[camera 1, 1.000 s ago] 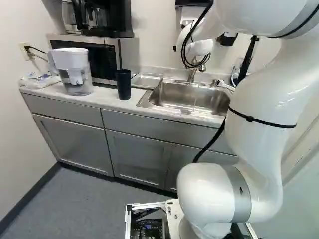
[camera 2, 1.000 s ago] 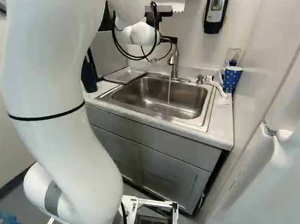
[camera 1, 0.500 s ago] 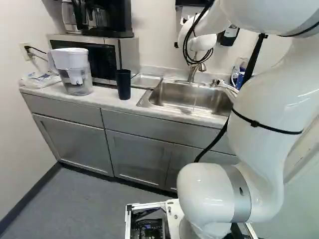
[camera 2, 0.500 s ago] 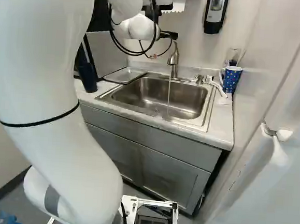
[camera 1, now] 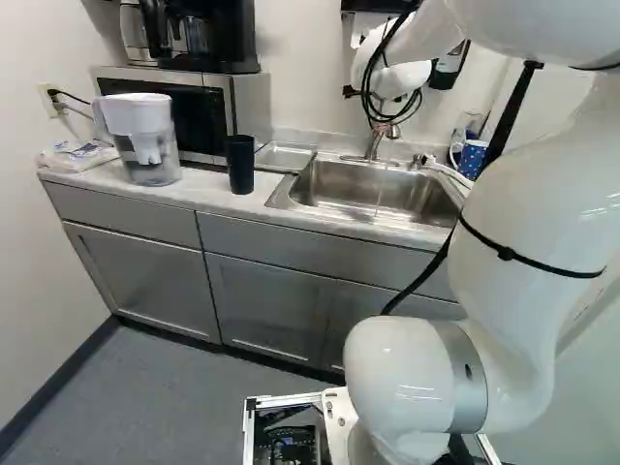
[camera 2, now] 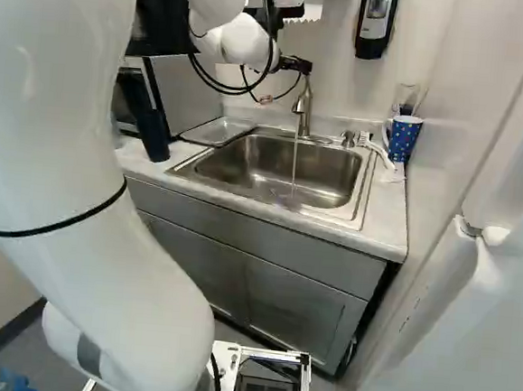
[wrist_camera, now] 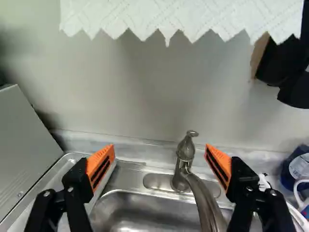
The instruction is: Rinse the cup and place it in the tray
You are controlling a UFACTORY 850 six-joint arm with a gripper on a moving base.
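Within base views alone stands 1 black cup (camera 1: 240,165).

The arm (camera 1: 523,194) is showing glossy white, rounded like fat bent tubing. At three o'clock in the left base view, a thin black strap (camera 1: 557,271) is circling it; towards five, a silver-grey band (camera 1: 463,378) is wearing a small dark oval mark. Black cables (camera 1: 366,92) are looping at one o'clock. The fingers (camera 2: 303,67) are looking black and jointed, small silvery screws (wrist_camera: 47,193) are dotting their links, and orange pads (wrist_camera: 100,164) are carrying dark slots.
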